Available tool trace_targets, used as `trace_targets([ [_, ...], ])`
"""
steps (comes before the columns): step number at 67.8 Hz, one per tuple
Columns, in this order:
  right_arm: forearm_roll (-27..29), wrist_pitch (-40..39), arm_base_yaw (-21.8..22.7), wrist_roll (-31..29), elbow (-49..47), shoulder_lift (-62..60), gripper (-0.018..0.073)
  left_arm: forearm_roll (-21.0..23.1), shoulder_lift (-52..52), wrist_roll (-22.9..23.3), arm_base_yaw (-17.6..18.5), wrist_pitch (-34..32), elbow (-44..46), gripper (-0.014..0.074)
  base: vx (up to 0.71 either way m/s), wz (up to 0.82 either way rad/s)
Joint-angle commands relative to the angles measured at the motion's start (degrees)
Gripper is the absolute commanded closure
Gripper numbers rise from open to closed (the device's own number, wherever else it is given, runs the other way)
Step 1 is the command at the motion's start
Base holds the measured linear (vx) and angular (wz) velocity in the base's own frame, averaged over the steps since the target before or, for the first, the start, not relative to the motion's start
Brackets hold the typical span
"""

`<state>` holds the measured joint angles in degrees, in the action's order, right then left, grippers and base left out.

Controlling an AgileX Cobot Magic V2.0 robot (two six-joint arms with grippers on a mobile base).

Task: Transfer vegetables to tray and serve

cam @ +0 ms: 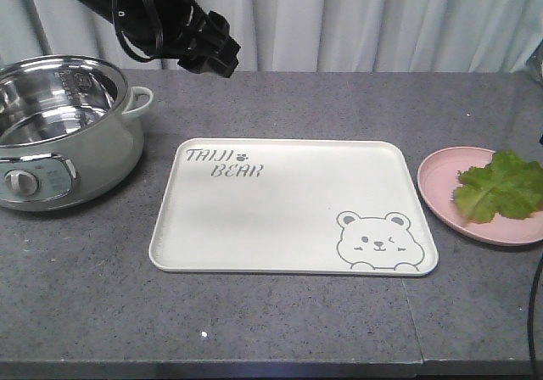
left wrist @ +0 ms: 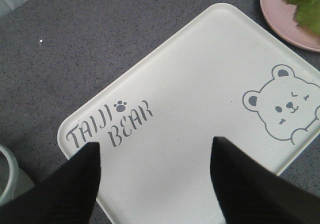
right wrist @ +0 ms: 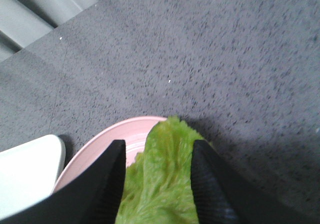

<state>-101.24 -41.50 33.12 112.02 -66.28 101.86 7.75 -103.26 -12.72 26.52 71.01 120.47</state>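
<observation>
1. Lettuce (cam: pixel 499 187) lay on the pink plate (cam: pixel 437 172), just right of the tray (cam: pixel 280 219). The tray held nothing, so the transfer was not yet done.
2. The right gripper (right wrist: pixel 157 149) was spread, and its wrist view showed the leaf between its fingers. The front view showed no gripper at the leaf, so I judged that it hung above and held nothing.
3. The leaf looked thin and limp. A pinch on the frilled edge could have torn it or let it slip out. A grip nearer the pale rib seemed safer.
4. Fingers coming down too low could have pressed on the shallow plate and skidded or tipped it, spoiling the grasp.
5. A drooping leaf could have dragged over the plate rim or the tray rim and fallen on the grey counter (cam: pixel 297 329) between them. The crossing was short, since plate and tray sat close together.
6. The left gripper (left wrist: pixel 155 144) was spread and empty above the tray's lettered end. It could have crowded a drop made far over, but the bear end by the plate was open.
7. A steel pot (cam: pixel 76 142) stood left of the tray, well apart from the plate. It blocked nothing for the transfer but could have hindered moving the tray leftward when serving.
</observation>
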Motion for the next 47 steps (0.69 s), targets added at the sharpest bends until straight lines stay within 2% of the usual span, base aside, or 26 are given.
trace_targets([
  [1, 0.9, 1.8, 0.3, -1.3, -1.3, -3.9, 0.0258, 0.7, 2.6, 0.6, 0.1, -3.1, 1.5, 0.0150, 0.00, 0.00],
  [12, 0.9, 2.3, 0.8, 0.3, -1.1, -4.7, 0.0258, 0.7, 2.6, 0.6, 0.1, -3.1, 1.5, 0.0150, 0.00, 0.00],
  [22, 0.9, 1.5, 4.0, -0.1, 1.0, -4.9, 0.0258, 0.7, 2.6, 0.6, 0.1, -3.0, 1.5, 0.0150, 0.00, 0.00],
  [33, 0.9, -5.4, 8.4, -1.3, 4.8, -4.9, 0.0258, 0.7, 2.6, 0.6, 0.1, -3.2, 1.5, 0.0150, 0.00, 0.00],
  [47, 0.9, -7.4, 8.6, -1.8, 7.9, -4.9, 0.0258, 0.7, 2.6, 0.6, 0.1, -3.1, 1.5, 0.0150, 0.00, 0.00],
])
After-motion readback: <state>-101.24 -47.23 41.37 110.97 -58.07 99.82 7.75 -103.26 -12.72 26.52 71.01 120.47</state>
